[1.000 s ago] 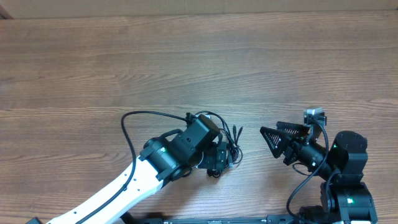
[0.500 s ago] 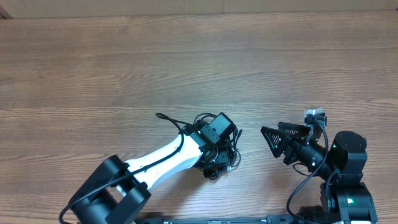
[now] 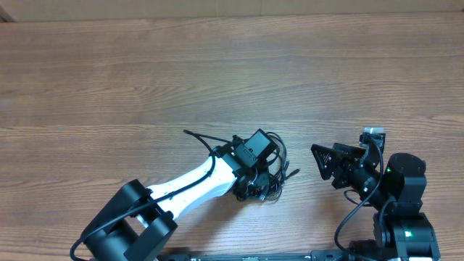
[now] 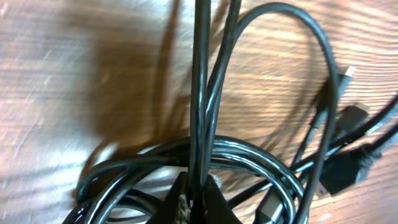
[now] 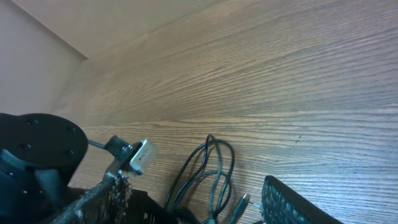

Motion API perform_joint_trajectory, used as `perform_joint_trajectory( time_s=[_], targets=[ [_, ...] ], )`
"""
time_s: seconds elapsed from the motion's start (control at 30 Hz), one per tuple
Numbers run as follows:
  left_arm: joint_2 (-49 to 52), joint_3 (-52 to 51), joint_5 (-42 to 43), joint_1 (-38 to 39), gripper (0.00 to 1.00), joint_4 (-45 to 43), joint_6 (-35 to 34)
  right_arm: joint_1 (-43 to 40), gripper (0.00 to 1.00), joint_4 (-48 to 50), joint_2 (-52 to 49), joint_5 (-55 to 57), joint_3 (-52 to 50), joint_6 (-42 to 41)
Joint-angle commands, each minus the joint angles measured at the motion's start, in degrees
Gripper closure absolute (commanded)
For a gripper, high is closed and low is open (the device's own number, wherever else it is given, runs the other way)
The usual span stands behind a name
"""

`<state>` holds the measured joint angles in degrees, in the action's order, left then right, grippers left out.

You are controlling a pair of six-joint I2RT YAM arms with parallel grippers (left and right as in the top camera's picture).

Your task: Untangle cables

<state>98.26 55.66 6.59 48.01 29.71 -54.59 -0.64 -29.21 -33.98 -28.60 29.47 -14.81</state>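
The left tool [image 4: 198,194] pinches two strands of the cables [image 4: 199,99], I think to pull them out of the bunch. The right tool [image 3: 325,163] hangs open nearby.

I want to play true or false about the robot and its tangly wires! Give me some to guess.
1. The left gripper is pinching the cables. True.
2. The right gripper is holding a cable too. False: it is open, off to the side of the bunch, and holds nothing.
3. The cables are laid out in straight lines. False: they loop over one another in a tangled bunch.
4. The table is wood-grained brown. True.
5. The cables are white. False: they are black.
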Motion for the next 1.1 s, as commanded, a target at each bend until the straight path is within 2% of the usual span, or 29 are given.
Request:
perform_joint_trajectory(
  time_s=[0.0,0.07,0.13,0.27,0.33,0.47,0.6,0.87,1.07],
  targets=[
    [-5.5,0.3,-1.4,-0.9,0.96,-3.0,11.0,0.3,0.33,0.3,0.3,0.5,0.8,-0.2],
    [-9.4,0.3,-2.7,-1.1,0.96,-4.1,16.3,0.3,0.32,0.3,0.3,-0.2,0.8,-0.2],
    [-17.8,0.3,-7.4,-1.2,0.96,-4.7,26.2,0.3,0.3,0.8,0.4,-3.0,0.8,-0.2],
    [-27.7,0.3,-8.7,-1.2,0.96,-4.8,42.4,0.3,0.3,2.1,0.4,-6.3,0.8,-0.2],
    [-30.3,0.3,-8.7,-1.2,0.96,-4.7,45.9,0.3,0.3,2.1,0.4,-6.3,0.8,-0.2],
    [-33.9,0.3,-8.7,-1.2,0.96,-4.6,48.7,0.3,0.3,2.4,0.4,-7.7,0.8,-0.2],
    [-34.7,0.3,-7.7,-1.2,0.96,-5.4,50.4,0.3,0.3,5.1,0.4,-13.8,0.8,0.0],
    [-34.8,0.3,8.5,-1.2,0.96,-10.1,55.1,0.3,0.3,5.1,0.4,-13.7,0.8,0.0],
    [-34.9,0.3,14.1,-1.2,0.96,-13.3,55.9,0.3,0.3,4.7,0.3,-12.1,0.8,0.0]
  ],
)
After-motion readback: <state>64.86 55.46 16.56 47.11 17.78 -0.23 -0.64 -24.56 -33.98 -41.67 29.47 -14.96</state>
